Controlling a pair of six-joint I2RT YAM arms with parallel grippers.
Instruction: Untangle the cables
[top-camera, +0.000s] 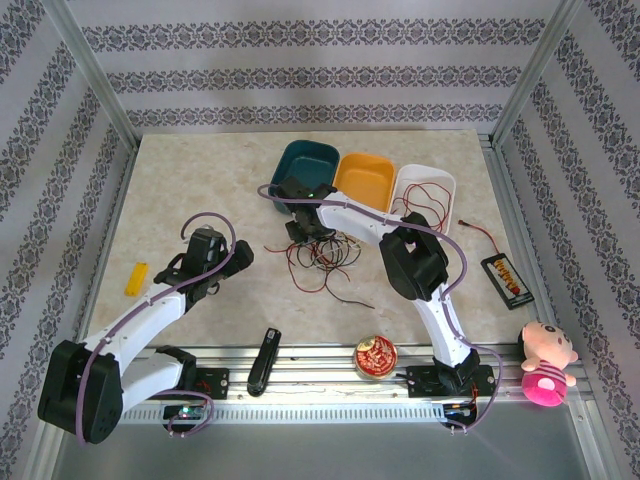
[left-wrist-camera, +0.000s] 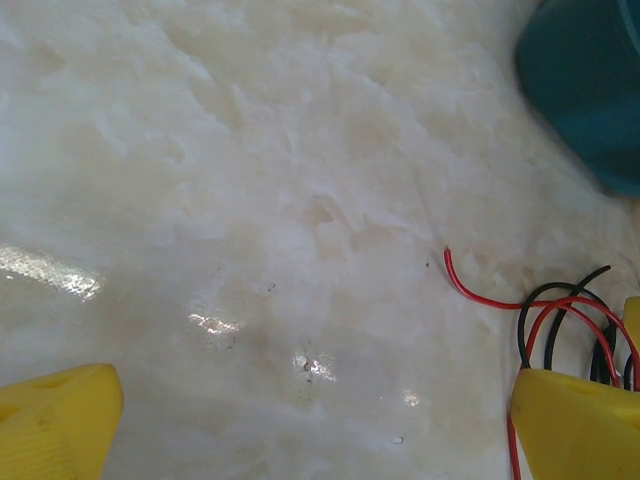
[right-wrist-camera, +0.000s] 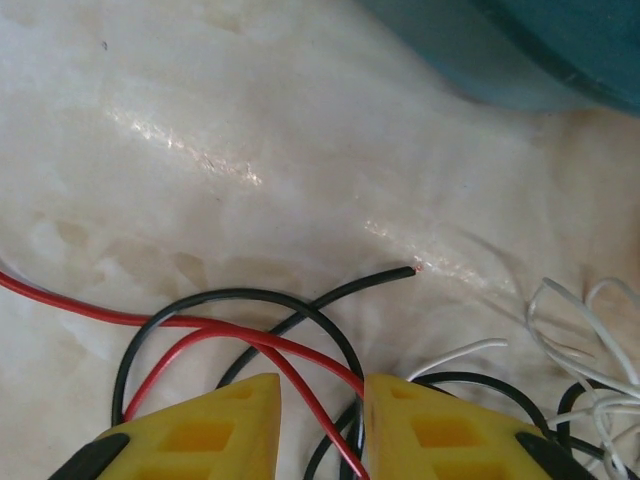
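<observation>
Starting on the left, we're watching the left gripper (top-camera: 203, 243) hanging over bare table (top-camera: 180, 170), jaws spread as wide as they go and carrying nothing. Moving to the middle, the cables (top-camera: 322, 258) are lying in one knotted heap of red, black and white, just in front of the teal bin (top-camera: 310, 146). The right gripper (right-wrist-camera: 322, 420) is sitting low over that heap, jaws narrowed to a slim gap with a red and a black strand running through it, not visibly pinched. We're counting three bins: teal, orange bin (top-camera: 365, 156), white bin (top-camera: 425, 170). One red cable (top-camera: 430, 195) is draping into the white bin, and a loose cable (top-camera: 480, 232) is lying further right. The strands in the heap are too tangled for us to count. We're judging the job barely begun.
</observation>
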